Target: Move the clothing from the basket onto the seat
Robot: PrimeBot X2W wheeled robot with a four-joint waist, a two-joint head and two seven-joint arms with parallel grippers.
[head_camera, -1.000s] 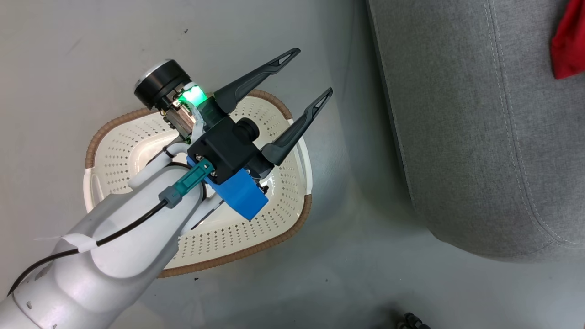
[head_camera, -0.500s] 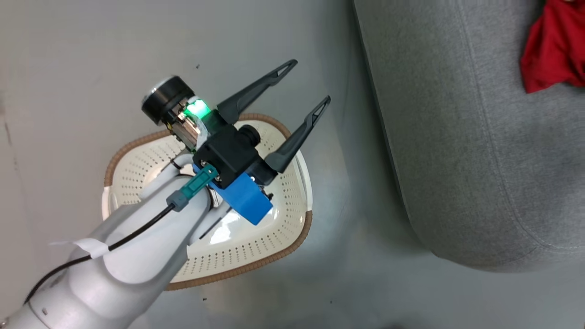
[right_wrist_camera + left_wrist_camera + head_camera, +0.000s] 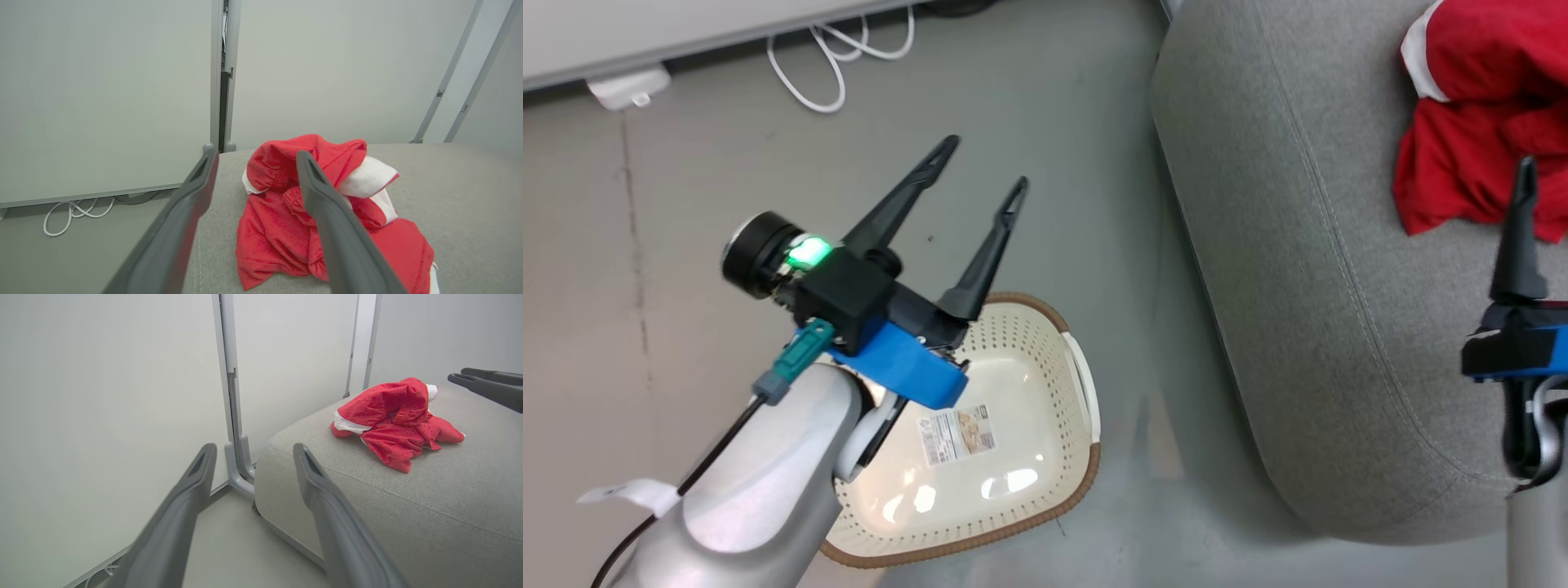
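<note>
Seat (image 3: 1298, 269): a large light-grey sofa, standing on the floor (image 3: 727, 204) and now carrying the whole load. Basket (image 3: 1045, 343): cream, perforated and brown-rimmed, sitting on the floor just beside the seat's rounded near corner. It is lying empty with its label sticker (image 3: 957, 433) showing bare on the base, as it was a second ago. Clothing (image 3: 1470, 122): two red garments, the white-banded one resting on and touching the plain one, heaped on the seat's top well in from its seamed edge. The head camera has been swinging over the last second, so the heap is showing far more fully than the red corner seen before; that is the view shifting, not proof of the heap moving. Right gripper (image 3: 255, 151): hanging over the seat close by the heap and apparently clear of it, its fingers standing wide apart with nothing between them, which reads as a release just completed. Left gripper (image 3: 985, 163): hovering over the floor past the basket's far rim, its fingers likewise spread and empty. Judgement: with the basket bare and both garments on the seat, the transfer is looking finished, and only withdrawing the arms is remaining.
</note>
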